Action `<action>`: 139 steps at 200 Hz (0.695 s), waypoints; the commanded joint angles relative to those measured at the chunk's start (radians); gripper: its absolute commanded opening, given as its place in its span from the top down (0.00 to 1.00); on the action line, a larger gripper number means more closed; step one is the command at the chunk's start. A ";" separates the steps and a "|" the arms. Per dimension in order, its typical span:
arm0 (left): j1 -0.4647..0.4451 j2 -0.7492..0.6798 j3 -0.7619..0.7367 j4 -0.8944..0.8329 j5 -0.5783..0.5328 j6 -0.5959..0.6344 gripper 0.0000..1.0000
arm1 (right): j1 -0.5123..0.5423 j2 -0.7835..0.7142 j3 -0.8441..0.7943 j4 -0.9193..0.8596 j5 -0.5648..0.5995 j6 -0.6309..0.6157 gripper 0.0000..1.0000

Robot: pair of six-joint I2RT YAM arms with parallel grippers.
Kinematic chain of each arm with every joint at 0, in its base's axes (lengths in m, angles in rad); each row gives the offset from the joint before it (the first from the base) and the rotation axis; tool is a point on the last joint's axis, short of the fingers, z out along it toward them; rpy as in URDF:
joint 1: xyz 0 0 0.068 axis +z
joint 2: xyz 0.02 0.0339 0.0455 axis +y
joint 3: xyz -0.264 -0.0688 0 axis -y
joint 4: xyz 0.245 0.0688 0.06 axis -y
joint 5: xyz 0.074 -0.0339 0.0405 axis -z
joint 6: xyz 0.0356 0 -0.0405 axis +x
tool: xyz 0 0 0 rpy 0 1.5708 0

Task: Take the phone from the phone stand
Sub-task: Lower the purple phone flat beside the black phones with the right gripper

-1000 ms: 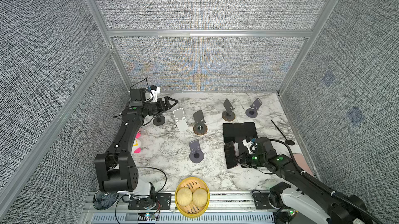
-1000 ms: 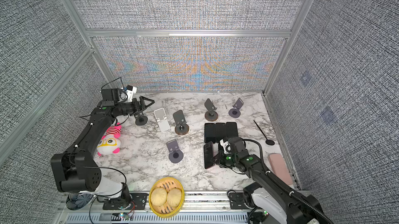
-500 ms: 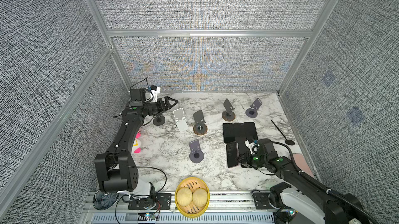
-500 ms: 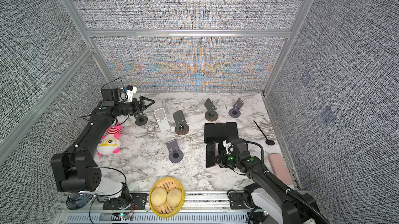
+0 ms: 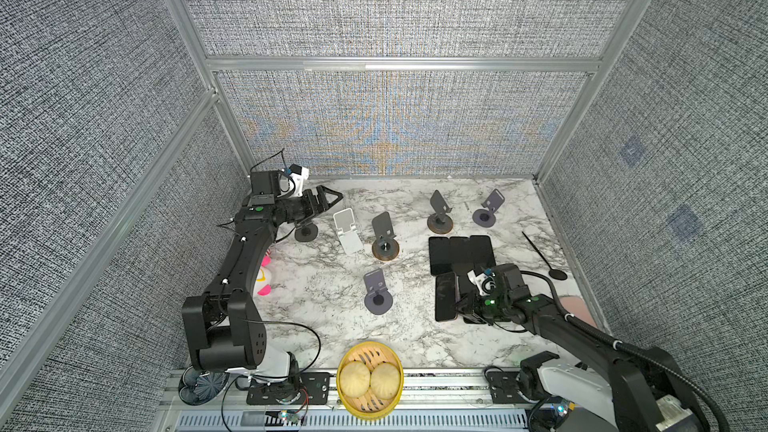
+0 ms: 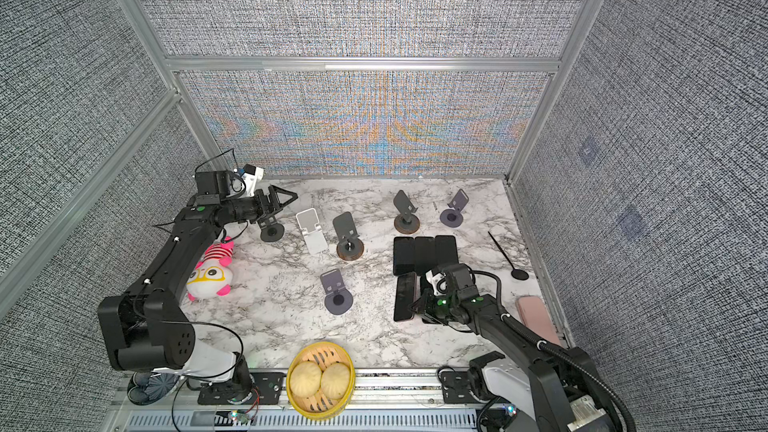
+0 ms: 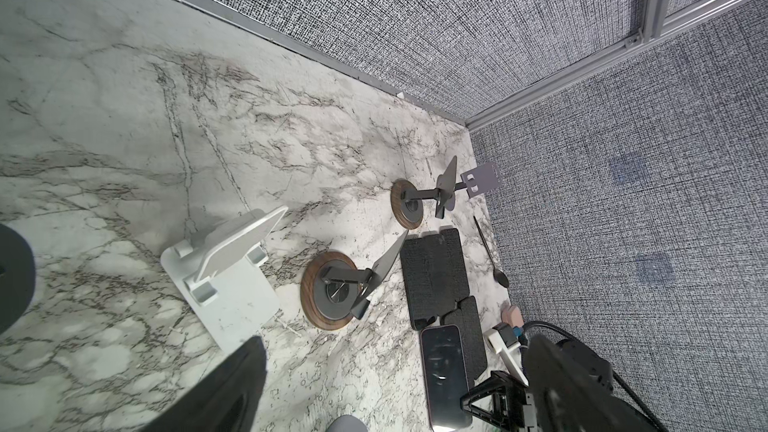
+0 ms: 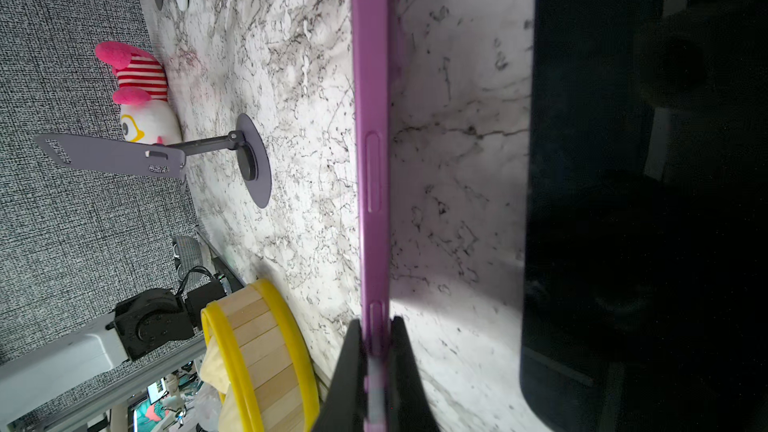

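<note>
Marble tabletop, grey fabric walls; right tool pinches phone, left tool gapes empty.

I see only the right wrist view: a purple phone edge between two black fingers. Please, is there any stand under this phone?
Observer: No. In both top views the phone is held by the right gripper next to the black pads, and no stand is under it.
Operator: Thank you. Where is the left gripper, and is it holding something?
Observer: The left gripper is open at the rear left, near a dark stand base. Nothing is between its fingers.
Operator: Which face of the phone looks up?
Observer: The dark screen, as the left wrist view shows.
</note>
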 commanded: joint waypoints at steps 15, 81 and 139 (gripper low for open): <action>0.001 -0.011 -0.002 0.023 0.017 0.003 0.02 | 0.000 0.038 0.017 -0.096 0.016 -0.032 1.00; 0.001 -0.007 -0.002 0.023 0.019 0.001 0.02 | -0.010 0.060 0.053 -0.151 0.046 -0.078 0.89; 0.001 -0.007 -0.002 0.020 0.014 0.001 0.02 | -0.016 0.062 0.056 -0.135 0.067 -0.084 0.79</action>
